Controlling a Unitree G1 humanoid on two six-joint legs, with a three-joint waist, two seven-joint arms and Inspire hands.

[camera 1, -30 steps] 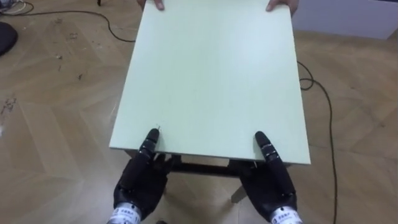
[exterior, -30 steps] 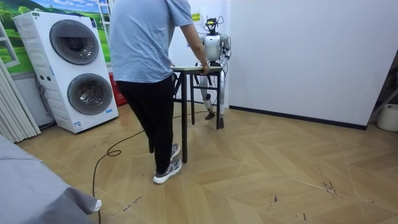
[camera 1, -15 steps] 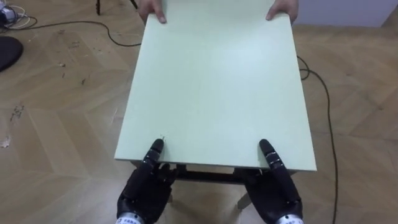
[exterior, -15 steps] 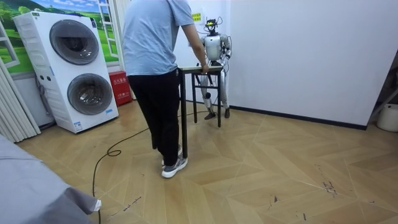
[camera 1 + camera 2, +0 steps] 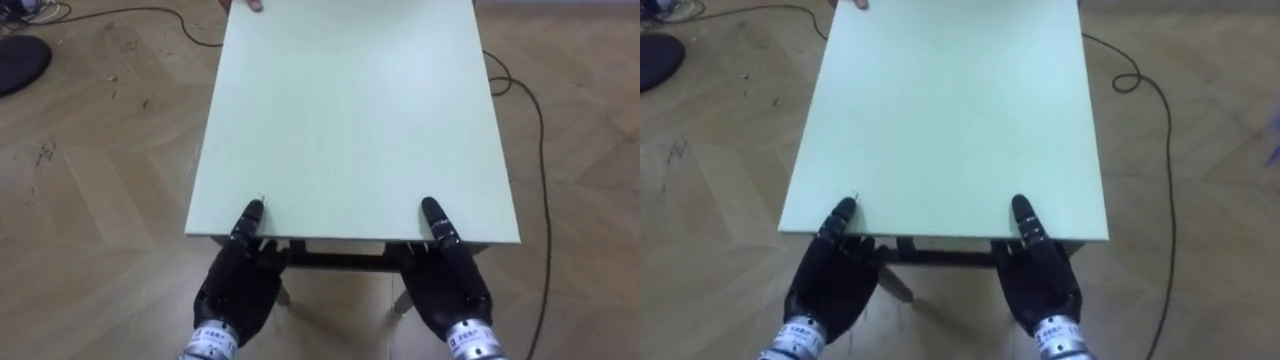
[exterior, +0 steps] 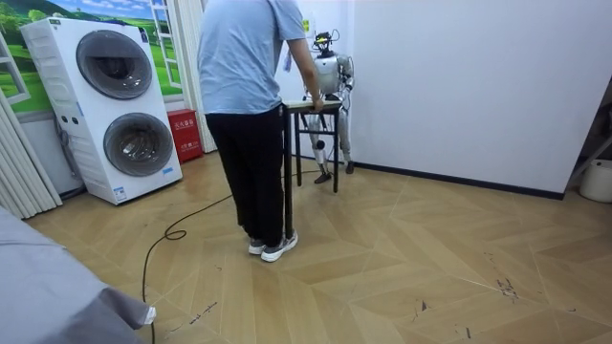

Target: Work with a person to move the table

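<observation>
I hold the near edge of the table [image 5: 350, 110] with both my hands. My left hand [image 5: 238, 290] grips it with the thumb on top and the rest of the hand under the edge. My right hand [image 5: 445, 290] grips it the same way, a bit further along the same edge. The pale green top is bare. At the far end a person [image 6: 244, 67] stands close to the table, and the person's hand [image 5: 245, 4] is on the far edge. So the table is between us, out on the wooden floor [image 5: 90, 200], with the wall [image 6: 459, 76] behind me and two washing machines [image 6: 105, 105] off at the room view's left. I think the first part is done: we both have hold of it. I cannot tell if its legs are off the floor. What is left, I think, is to carry it to its place and set it down. A cable [image 5: 535, 130] lies on the floor by my right side, and I should not step on it.
</observation>
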